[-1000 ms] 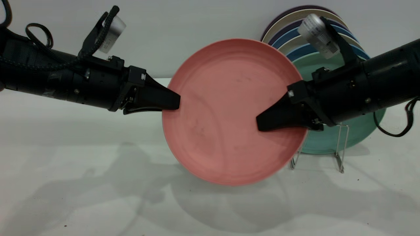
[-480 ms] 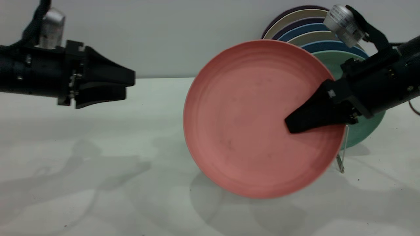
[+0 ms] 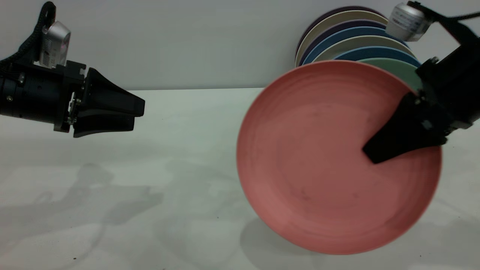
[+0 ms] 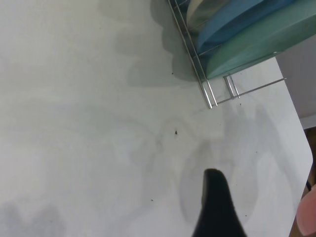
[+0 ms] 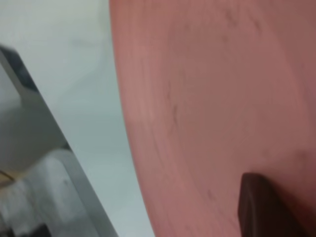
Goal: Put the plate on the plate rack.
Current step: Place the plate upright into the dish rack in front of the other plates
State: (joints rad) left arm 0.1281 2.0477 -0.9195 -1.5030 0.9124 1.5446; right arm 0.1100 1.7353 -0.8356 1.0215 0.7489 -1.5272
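The salmon-pink plate (image 3: 318, 157) hangs upright above the table, in front of the stacked plates. My right gripper (image 3: 371, 154) is shut on its right rim, one finger across its face. The plate covers the right part of the right wrist view (image 5: 222, 98), with the fingertip (image 5: 256, 197) on it. The wire plate rack (image 4: 210, 86) shows only in the left wrist view; in the exterior view the pink plate hides it. My left gripper (image 3: 137, 112) is open and empty at the far left, well apart from the plate. A sliver of the pink plate (image 4: 308, 217) shows in the left wrist view.
Several plates stand in the rack behind the pink one, the teal-green plate (image 3: 397, 69) foremost, blue plates (image 3: 360, 52) behind it. The teal plate also shows in the left wrist view (image 4: 256, 44). The table's edge (image 4: 296, 123) runs close to the rack.
My left gripper let go of the plate and drew back to the left. My right gripper carried the plate to the right, in front of the stacked plates.
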